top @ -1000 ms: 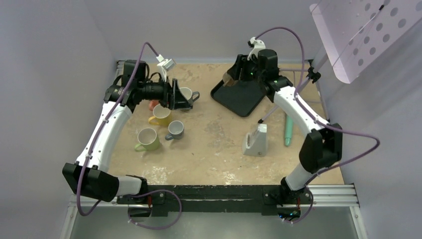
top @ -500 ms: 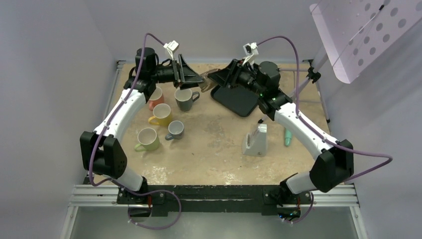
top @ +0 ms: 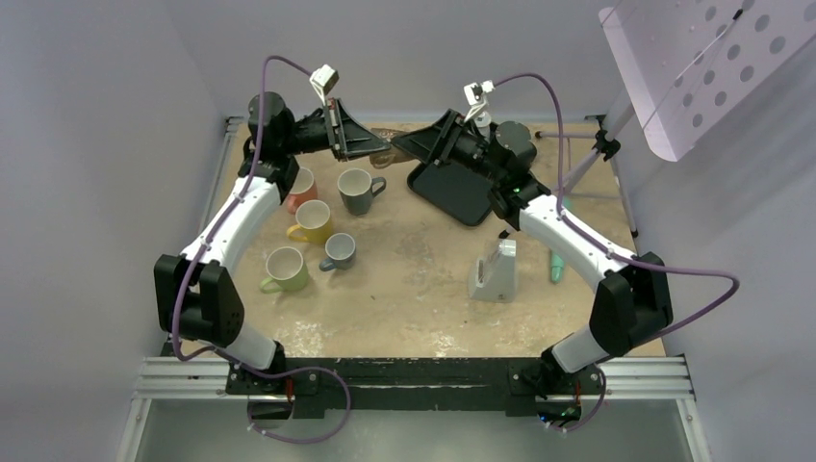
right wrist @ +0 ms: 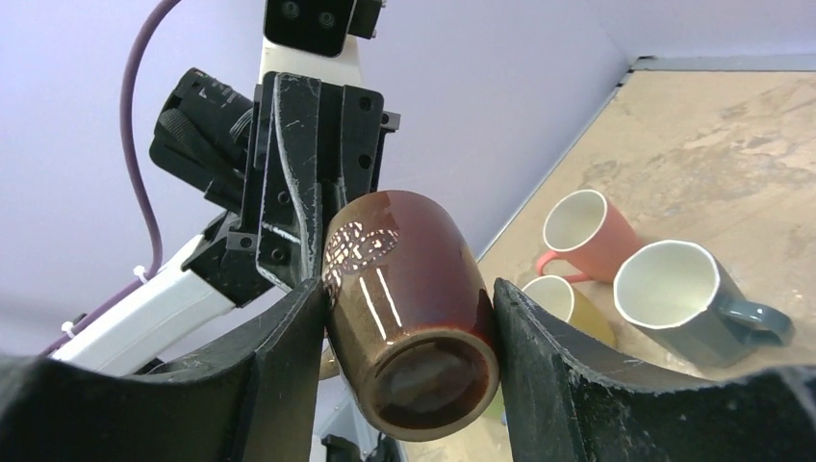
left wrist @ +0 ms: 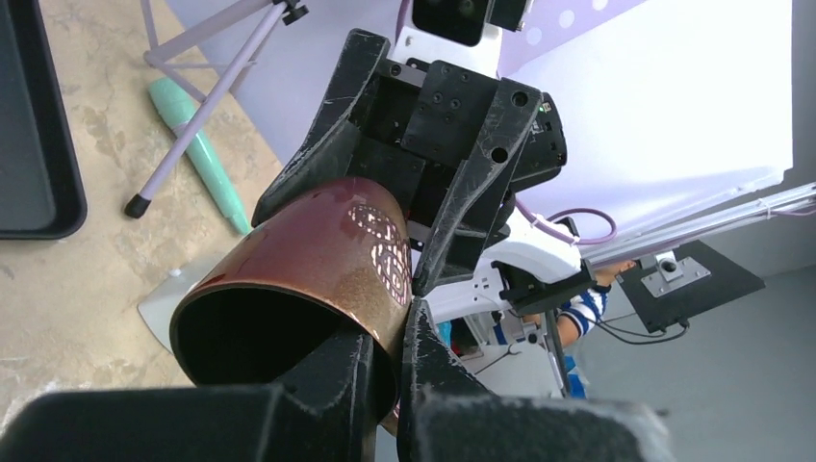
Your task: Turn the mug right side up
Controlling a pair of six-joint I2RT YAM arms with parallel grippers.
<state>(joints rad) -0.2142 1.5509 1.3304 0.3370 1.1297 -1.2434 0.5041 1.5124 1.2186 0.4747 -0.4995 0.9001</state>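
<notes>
1. Table [top: 423, 289]: one. Its sandy top fills the middle of the top view, with walls along the left, upper and right edges and a rail along the lower edge. A bare stretch runs down the centre to the lower edge.
2. Arms: two. They meet at upper centre, above the table's far edge.
3. Black tray [top: 460, 192]: one, upper centre-right, partly under the right arm.
4. Mugs: six.
   - Five stand mouth-up at centre-left: orange mug [top: 302, 186], dark grey mug [top: 358, 190], yellow mug [top: 312, 221], small grey mug [top: 339, 250], green mug [top: 285, 269].
   - The sixth, the brown mug [left wrist: 308, 255], lies on its side in the air between the two grippers.
5. Grey block [top: 496, 271]: one, centre-right.
6. Teal pen [top: 555, 265]: one, near the right edge.

Left gripper [left wrist: 387, 327]: fingers pressed together on the brown mug's rim wall. Right gripper [right wrist: 409, 289]: fingers spread across the mug's body near its base, touching both sides.
</notes>
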